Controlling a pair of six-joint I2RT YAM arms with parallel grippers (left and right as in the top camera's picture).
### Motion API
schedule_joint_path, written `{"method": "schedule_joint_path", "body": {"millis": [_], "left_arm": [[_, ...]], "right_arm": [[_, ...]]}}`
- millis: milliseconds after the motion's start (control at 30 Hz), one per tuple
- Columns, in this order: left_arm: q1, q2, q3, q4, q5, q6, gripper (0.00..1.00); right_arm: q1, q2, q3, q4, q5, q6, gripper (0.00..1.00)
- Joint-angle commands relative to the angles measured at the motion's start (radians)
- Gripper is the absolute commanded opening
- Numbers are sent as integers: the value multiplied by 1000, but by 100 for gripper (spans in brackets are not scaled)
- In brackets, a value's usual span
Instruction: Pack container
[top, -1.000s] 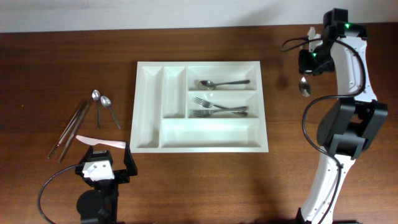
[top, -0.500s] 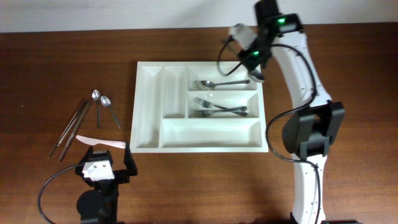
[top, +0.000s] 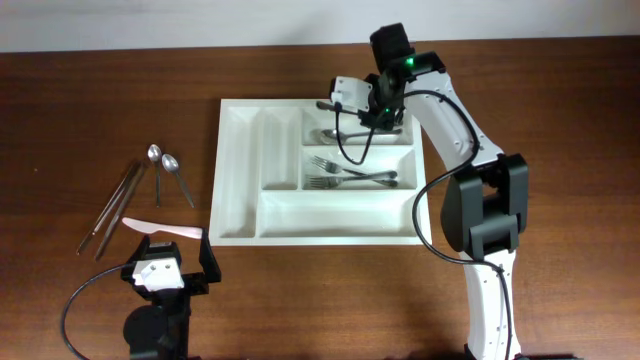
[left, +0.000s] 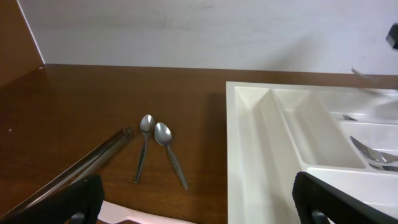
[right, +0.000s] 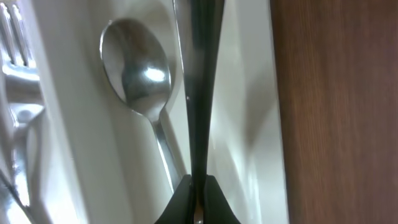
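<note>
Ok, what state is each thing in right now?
cutlery tray: partly filled, three compartments empty
tray spoon: lying in top right compartment
two forks: lying in middle right compartment
carried spoon: gripped above tray
right claw: shut on carried spoon
left claw: open, empty
two loose spoons: on table, unpacked
metal chopsticks: on table, unpacked
plastic knife: on table, unpacked

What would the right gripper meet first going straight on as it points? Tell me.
Probably the cutlery tray, on the floor of its compartment beside the spoon lying there; depth is unclear, so that spoon could come first.
</note>
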Motion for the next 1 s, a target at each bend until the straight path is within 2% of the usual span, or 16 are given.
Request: {"method": "schedule_joint_path", "body": {"millis": [0,33,67,100,233,367,433,567,633,867,967], "left_arm": [[7,-6,-6,1,-3,16,99],[7,-6,-6,1,-3,16,99],[7,-6,-6,1,-3,16,99],[7,-6,-6,1,-3,16,99],[7,-6,-6,1,-3,16,99],[7,-6,-6,1,-3,16,99],[7,-6,-6,1,-3,16,99],[7,-6,-6,1,-3,16,99],[7,-6,-6,1,-3,16,99],[7,-6,-6,1,-3,16,99],[7,-6,-6,1,-3,16,99]], "right_arm": [[-5,-8,-40,27,-30,-13,28],[-6,-8,-40,27,-44,-13,61],[-6,-8,-40,29,-50,-13,76],[-6,-8,-40,39,-50,8,85],[-11,-8,-8,71,-49,173,98],[-22,-26,56,70,-41,331,99],[-36,-47,94,71,-5,457,99],[-90,-66,168,43,183,822,99],[-148,-66,200,-27,219,1002,99],[-300,-66,202,-222,218,1307,99],[-355,-66,202,-270,217,1327,99]]}}
